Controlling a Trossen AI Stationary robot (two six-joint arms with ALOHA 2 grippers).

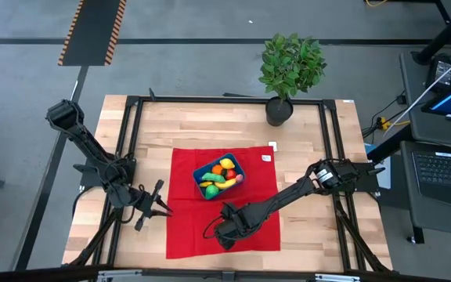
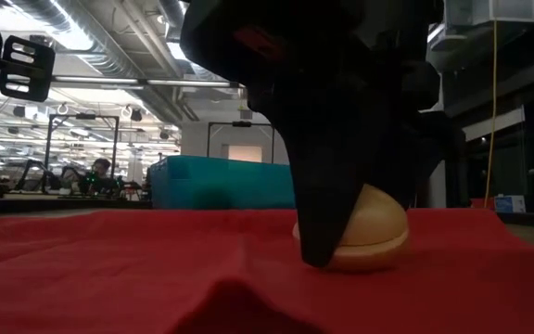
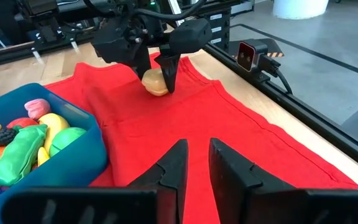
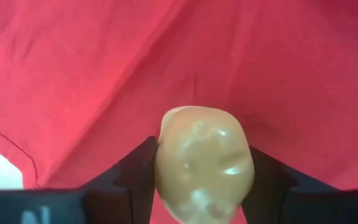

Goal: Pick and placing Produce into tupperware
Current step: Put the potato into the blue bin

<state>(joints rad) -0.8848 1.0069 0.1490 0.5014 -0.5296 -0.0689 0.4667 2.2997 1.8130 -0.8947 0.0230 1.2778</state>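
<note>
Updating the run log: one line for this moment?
right end effector: fingers either side of tan potato on red cloth | left end effector: idle, cloth's left edge | blue tupperware: holds produce

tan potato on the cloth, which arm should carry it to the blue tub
Right. The right gripper already straddles the tan potato on the red cloth; the left gripper hangs empty at the cloth's edge.

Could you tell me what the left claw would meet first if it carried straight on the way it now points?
Probably bare red cloth, then the right claw closing on the tan toy; depth is hard to judge.
</note>
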